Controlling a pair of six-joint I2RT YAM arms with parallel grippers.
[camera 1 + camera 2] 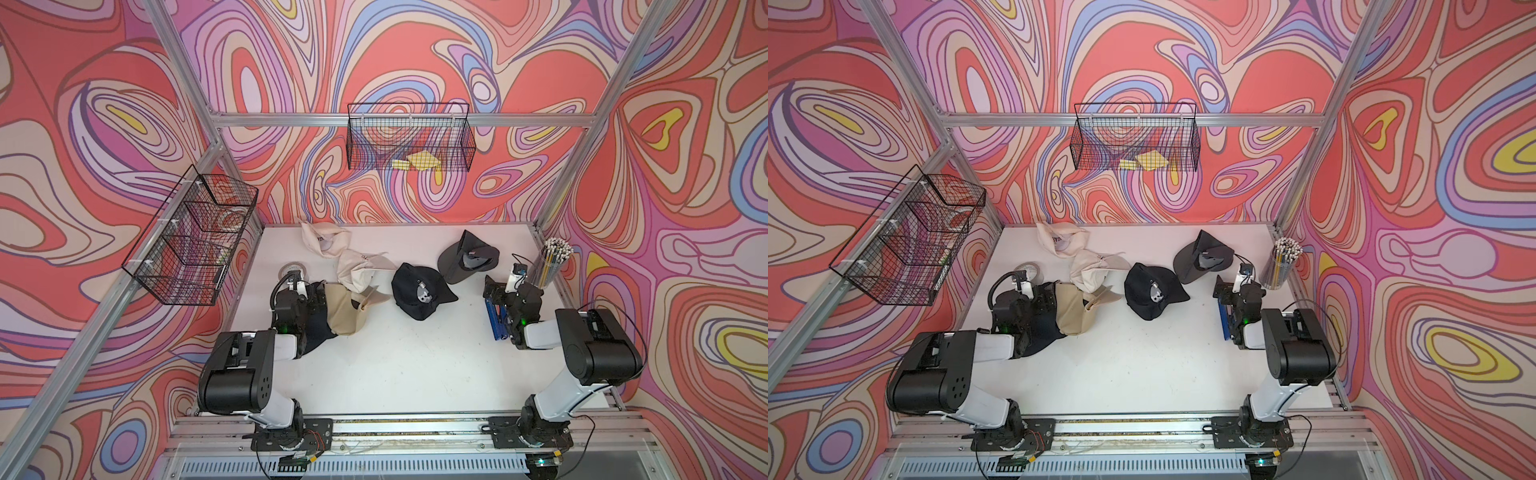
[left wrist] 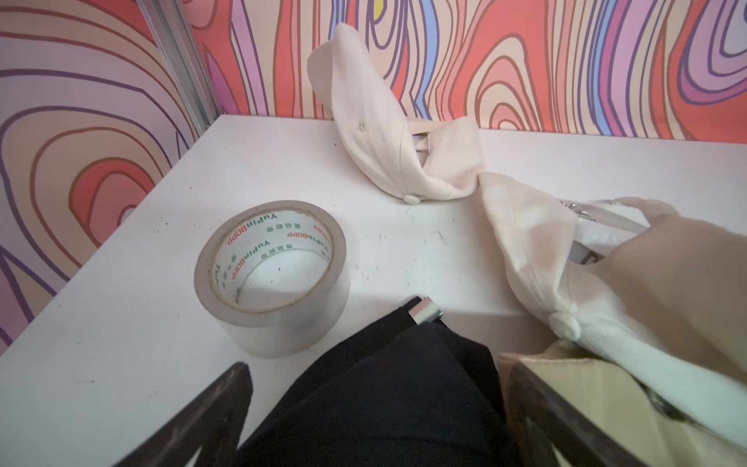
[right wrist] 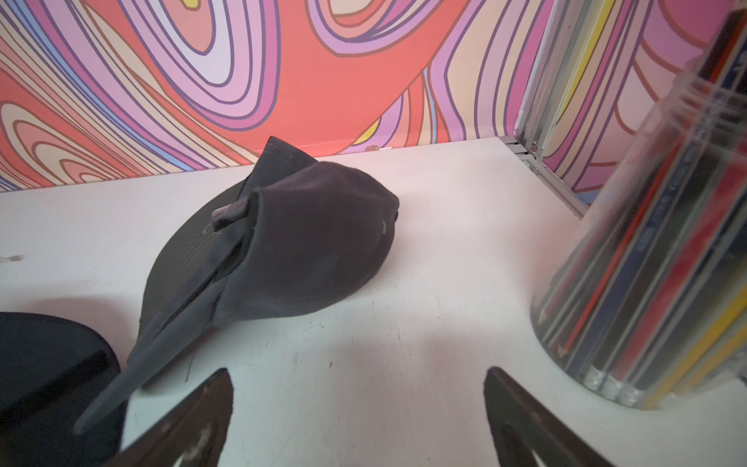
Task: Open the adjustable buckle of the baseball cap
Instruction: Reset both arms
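We are holding the left end effector point(image 2: 376, 382) low over a dark cap point(image 2: 364, 428). Its two jaws are standing wide apart on either side of the fabric and are clamping nothing. The right end effector point(image 3: 357, 376) is also standing apart and empty, over bare worktop point(image 3: 404, 331) between a grey cap point(image 3: 299, 250) and a clear pencil holder point(image 3: 655, 263).

The dark cap is lying at the left side of the worktop, with a tan cap point(image 1: 345, 309) partly over it. Its small metal buckle point(image 2: 424, 312) is showing at the end of the strap, just beside a tape roll point(image 2: 271, 275). We are judging that the step in hand is the approach to this buckle. To do it well, one end effector should be pinning the strap close to the buckle while the other is lifting the metal part. The roll is near and could be pushed.

The buckle is looking hard, shiny and rectangular. The cap cloth is looking matte and soft, so it will probably be slipping if we are pinching cloth only. The tape is glossy and round, and a cream cap point(image 2: 376, 121) behind it is crumpled.
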